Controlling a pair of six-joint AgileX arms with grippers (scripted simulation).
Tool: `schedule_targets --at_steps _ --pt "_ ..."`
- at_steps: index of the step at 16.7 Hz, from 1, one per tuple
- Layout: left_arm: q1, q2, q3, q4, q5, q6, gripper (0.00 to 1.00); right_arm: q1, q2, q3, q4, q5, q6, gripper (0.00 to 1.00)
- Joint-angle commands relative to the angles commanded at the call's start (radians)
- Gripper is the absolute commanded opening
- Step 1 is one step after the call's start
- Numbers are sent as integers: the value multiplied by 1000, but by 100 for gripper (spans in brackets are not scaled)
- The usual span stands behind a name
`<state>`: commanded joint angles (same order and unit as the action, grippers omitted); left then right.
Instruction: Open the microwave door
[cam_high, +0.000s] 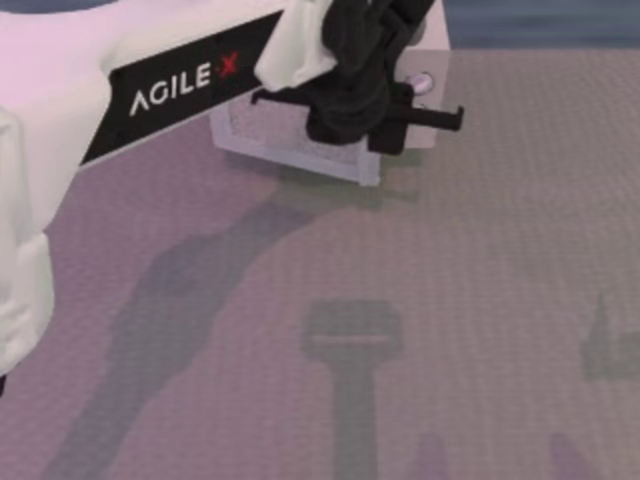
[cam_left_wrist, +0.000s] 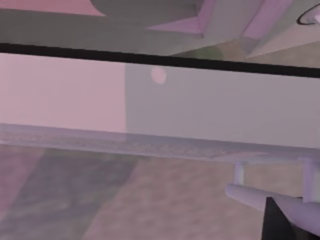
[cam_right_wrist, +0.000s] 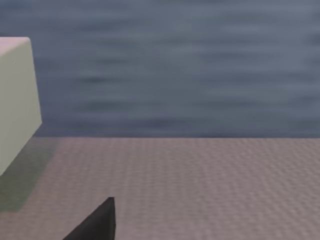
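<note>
One microwave (cam_high: 425, 60): a white box at the far middle of the tabletop (cam_high: 480, 260) in the top view, largely covered by the left arm; one round grey knob (cam_high: 420, 82) shows on its front.
Microwave door (cam_high: 300, 135): the panel with the speckled mesh window, swung out a little from the body, its free edge angled toward the near side of the tabletop; in the left wrist view the door's edge (cam_left_wrist: 150, 142) runs across the frame with the pale interior (cam_left_wrist: 215, 105) showing beyond it.
Handle (cam_left_wrist: 270, 197): a slim pale bar standing off the door on two short posts, seen close in the left wrist view.
Left hand (cam_high: 360, 105): black, over the door's front, just by the knob panel; a dark fingertip (cam_left_wrist: 277, 222) sits against the handle, but whether the fingers clamp it I cannot tell.
Right arm: parked off to the right; only a dark finger tip (cam_right_wrist: 100, 222) shows in its own wrist view, low over the tabletop, with the microwave's side (cam_right_wrist: 15, 100) well apart from it. Its fingers' state cannot be told.
</note>
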<state>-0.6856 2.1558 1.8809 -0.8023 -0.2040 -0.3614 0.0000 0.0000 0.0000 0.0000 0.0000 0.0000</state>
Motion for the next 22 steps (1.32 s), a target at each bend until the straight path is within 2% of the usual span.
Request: schedule_targets --at_steps 22 --pt "7 -41 -65 33 24 45 0 0 0 0 0 0 0 100"
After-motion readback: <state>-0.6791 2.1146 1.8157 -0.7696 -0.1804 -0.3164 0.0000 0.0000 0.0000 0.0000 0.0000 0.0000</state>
